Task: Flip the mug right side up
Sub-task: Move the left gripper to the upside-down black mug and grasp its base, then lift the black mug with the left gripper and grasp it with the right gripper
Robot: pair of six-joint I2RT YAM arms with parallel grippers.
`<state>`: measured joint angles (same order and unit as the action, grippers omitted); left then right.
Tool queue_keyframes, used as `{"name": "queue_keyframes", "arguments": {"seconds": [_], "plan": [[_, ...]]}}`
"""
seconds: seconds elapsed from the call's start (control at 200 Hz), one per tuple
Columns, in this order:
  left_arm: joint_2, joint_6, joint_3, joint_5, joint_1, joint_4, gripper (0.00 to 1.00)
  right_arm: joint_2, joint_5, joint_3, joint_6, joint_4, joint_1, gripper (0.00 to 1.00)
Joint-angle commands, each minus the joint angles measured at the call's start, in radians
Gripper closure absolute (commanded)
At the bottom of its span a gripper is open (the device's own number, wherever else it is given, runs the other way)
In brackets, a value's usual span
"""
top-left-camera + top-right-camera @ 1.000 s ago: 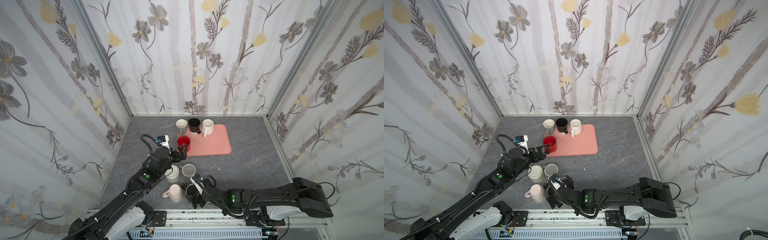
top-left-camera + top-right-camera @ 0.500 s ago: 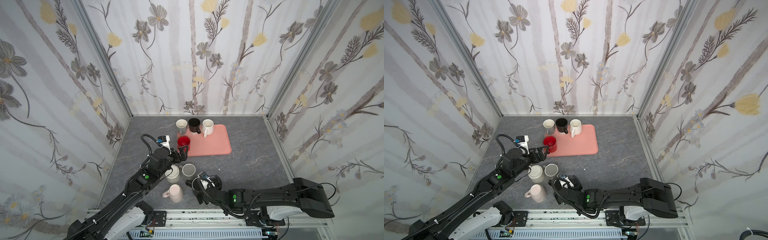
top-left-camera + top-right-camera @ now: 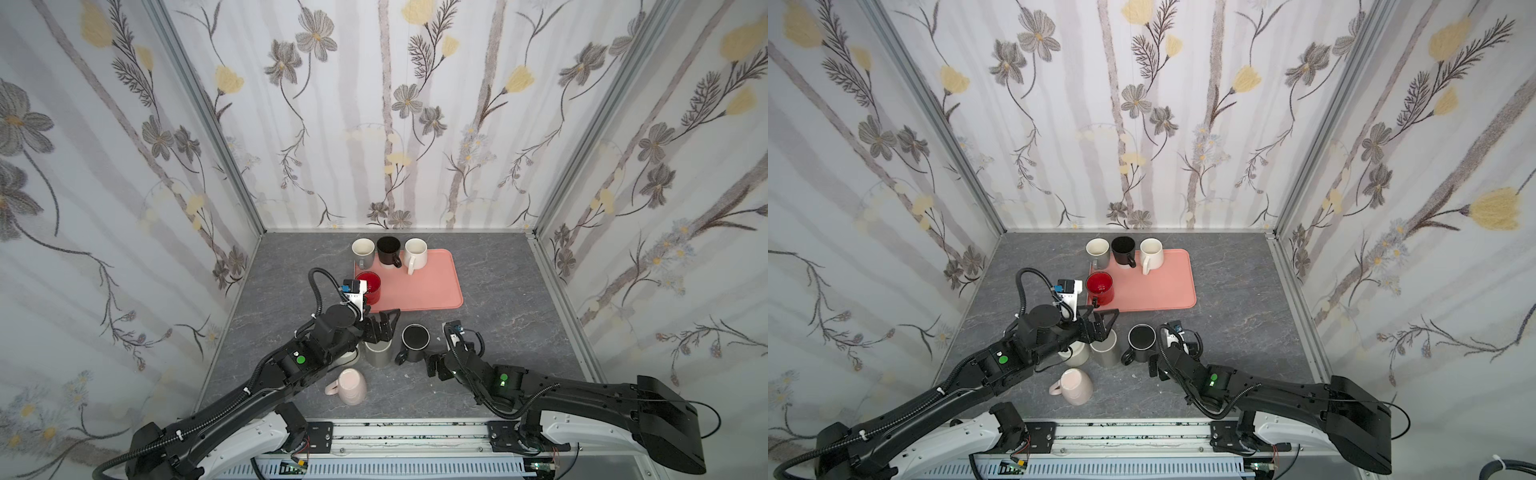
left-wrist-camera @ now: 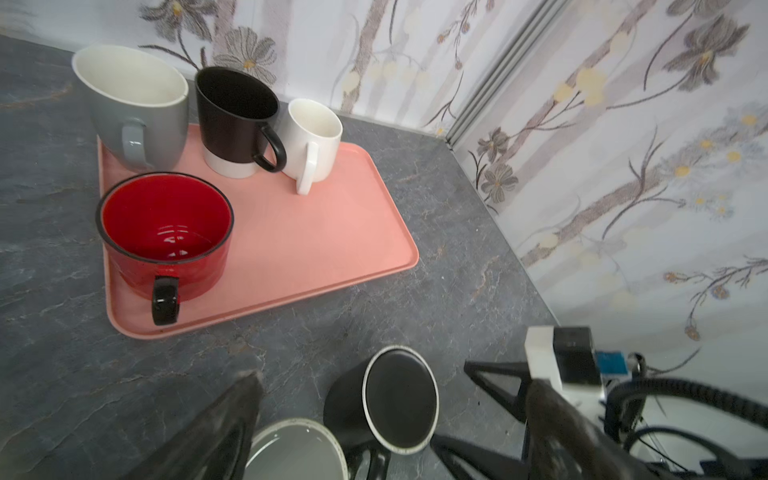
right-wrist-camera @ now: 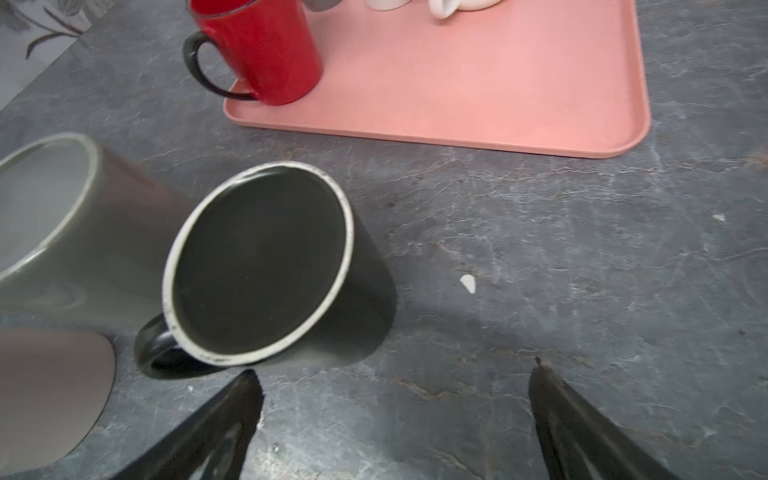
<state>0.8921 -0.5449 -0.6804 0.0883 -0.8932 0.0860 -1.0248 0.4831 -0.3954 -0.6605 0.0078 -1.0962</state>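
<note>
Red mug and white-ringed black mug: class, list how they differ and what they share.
The red mug stands on the pink tray; the white-ringed black mug stands on the grey table. The red mug's handle is black against red; the black mug's matches its body. Both stand, the red one mouth up, the black one upside down.

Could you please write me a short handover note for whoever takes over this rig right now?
Left gripper: open and empty, poised over the grey mug, which stands upside down on the table.
Right gripper: open and empty, close beside the black mug, apparently clear of it.
Not yet done: the black mug still stands upside down, in front of the pink tray.
Left: the pink mug, nearest the robot, shows no opening and looks upside down, so it probably needs turning. The cream mug under the left arm is mostly hidden, so check it.
</note>
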Motion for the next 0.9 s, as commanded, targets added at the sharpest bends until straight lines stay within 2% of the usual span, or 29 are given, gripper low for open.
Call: {"name": "queue_keyframes", "arguments": {"seconds": [0.0,0.215,0.34,0.37,0.47,0.609,0.734,0.894], "plan": [[0.011,0.005,-0.010,0.108,-0.082,0.078,0.11,0.067,-0.062,0.018,0.021,-0.011,0.054,0.00],[0.083,-0.087,0.024,0.227,-0.294,0.135,0.26,0.166,-0.095,0.040,0.034,-0.034,0.122,0.00],[0.215,-0.112,-0.015,0.306,-0.388,0.145,0.29,0.178,-0.102,0.042,0.032,-0.035,0.136,0.00],[0.251,-0.113,-0.033,0.321,-0.397,0.161,0.32,0.181,-0.103,0.042,0.032,-0.035,0.137,0.00],[0.346,-0.120,-0.087,0.349,-0.401,0.207,0.53,0.194,-0.109,0.042,0.034,-0.039,0.142,0.00],[0.417,-0.114,-0.115,0.370,-0.397,0.232,0.49,0.226,-0.111,0.044,0.036,-0.049,0.145,0.00],[0.475,-0.109,-0.140,0.382,-0.386,0.258,0.55,0.248,-0.113,0.041,0.038,-0.052,0.147,0.00],[0.542,-0.098,-0.167,0.406,-0.385,0.277,0.52,0.259,-0.115,0.032,0.048,-0.058,0.150,0.00]]}}
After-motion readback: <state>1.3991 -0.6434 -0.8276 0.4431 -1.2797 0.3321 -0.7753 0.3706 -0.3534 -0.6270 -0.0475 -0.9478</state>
